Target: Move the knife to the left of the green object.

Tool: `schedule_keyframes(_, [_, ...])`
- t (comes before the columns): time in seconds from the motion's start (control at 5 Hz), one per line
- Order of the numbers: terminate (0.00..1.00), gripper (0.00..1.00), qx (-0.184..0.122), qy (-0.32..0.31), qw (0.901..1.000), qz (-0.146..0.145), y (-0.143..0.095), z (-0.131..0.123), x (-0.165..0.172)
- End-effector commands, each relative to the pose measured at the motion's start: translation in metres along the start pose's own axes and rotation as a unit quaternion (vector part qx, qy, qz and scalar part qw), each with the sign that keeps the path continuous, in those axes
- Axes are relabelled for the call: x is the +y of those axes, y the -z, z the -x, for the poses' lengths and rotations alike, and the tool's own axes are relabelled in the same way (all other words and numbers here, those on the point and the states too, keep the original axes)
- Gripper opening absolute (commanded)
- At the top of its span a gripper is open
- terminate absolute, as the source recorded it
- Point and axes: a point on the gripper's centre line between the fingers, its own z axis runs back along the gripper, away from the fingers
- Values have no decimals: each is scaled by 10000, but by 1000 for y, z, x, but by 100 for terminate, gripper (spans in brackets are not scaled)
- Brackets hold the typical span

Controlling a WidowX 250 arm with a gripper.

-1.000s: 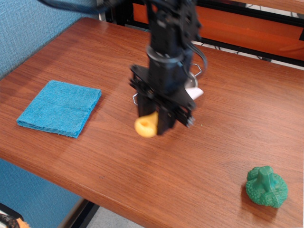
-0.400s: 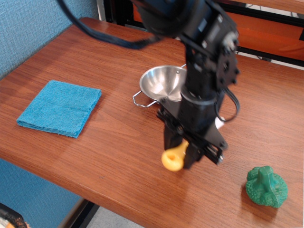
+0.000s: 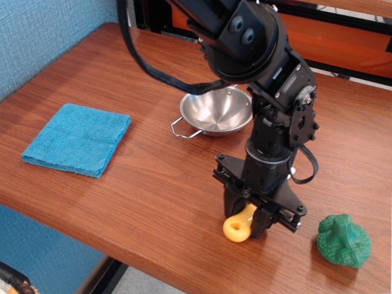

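Knife [image 3: 239,226] clamped in end effector [image 3: 252,218], green object [image 3: 343,241] right, bowl [image 3: 216,112] behind.

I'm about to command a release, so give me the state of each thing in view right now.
gripper: shut on the knife, pointing down, low over the table.
knife: held; yellow handle sticks out below the fingers, blade hidden; left of the green object, contact with the table unclear.
green object: resting on the table, apart from the gripper.
metal bowl: upright, empty.
blue cloth: folded, flat.
table: bearing everything.
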Motion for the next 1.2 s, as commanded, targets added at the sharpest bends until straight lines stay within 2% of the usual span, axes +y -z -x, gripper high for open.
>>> schedule_keyframes(0.0, [0,0,-30,-142,9999,20,-8,13,16])
schedule_keyframes(0.2, [0,100,-62,-197,9998,81,-20,16,25])
schedule_keyframes(0.4, [0,100,-265,-305,9992,68,-38,15,32])
schedule_keyframes(0.6, [0,100,-649,-498,9966,-30,-66,18,41])
schedule_keyframes(0.8, [0,100,-698,-658,9954,20,-91,19,55])
schedule_keyframes(1.0, [0,100,-338,-629,9972,-229,-99,15,66])
